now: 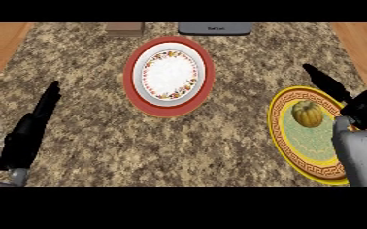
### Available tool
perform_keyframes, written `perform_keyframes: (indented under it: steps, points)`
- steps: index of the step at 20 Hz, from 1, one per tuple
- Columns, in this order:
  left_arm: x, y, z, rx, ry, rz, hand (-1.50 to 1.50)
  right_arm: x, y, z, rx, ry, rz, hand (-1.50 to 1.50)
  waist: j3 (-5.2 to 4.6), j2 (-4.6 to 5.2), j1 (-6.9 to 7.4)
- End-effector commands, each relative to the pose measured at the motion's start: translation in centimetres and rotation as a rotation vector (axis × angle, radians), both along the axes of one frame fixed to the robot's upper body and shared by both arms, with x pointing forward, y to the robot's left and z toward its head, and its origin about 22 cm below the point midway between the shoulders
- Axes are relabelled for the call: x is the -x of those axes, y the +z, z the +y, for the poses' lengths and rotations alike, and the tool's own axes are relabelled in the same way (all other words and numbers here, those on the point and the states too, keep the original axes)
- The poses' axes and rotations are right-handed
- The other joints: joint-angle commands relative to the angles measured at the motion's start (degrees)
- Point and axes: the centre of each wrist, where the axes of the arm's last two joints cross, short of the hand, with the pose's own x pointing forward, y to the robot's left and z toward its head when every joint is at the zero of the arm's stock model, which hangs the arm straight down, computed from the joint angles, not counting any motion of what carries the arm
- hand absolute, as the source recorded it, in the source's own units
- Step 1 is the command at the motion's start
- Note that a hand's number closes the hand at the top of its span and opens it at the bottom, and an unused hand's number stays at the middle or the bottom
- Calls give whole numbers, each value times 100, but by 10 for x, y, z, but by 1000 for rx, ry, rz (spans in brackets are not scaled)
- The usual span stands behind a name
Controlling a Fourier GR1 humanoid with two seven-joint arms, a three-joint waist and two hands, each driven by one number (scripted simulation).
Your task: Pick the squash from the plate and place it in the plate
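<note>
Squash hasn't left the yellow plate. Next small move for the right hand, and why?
Probably lower the right hand left onto the squash and curl round it. The squash sits on the yellow plate, the hand is open just beyond it, and the red-rimmed plate holds nothing.

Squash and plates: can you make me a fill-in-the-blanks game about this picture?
1. The squash lies on the plate with the ____ rim.
2. The red plate holds a smaller ____ plate.
3. The hand nearest the squash is the ____ hand.
4. The left hand holds ____.

Missing words: yellow; white; right; nothing
</note>
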Motion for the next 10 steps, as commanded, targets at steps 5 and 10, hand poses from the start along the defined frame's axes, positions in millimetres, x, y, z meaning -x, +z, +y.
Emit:
perform_keyframes:
  steps: [5,10]
  points:
    - [13,-18,23,-30,55,-1,0,33,-41,83,106,-125,-53,-150,13,-7,-107]
    - [25,-28,16,-52,57,-4,0,44,-77,65,62,-72,289,-150,-19,-11,-124]
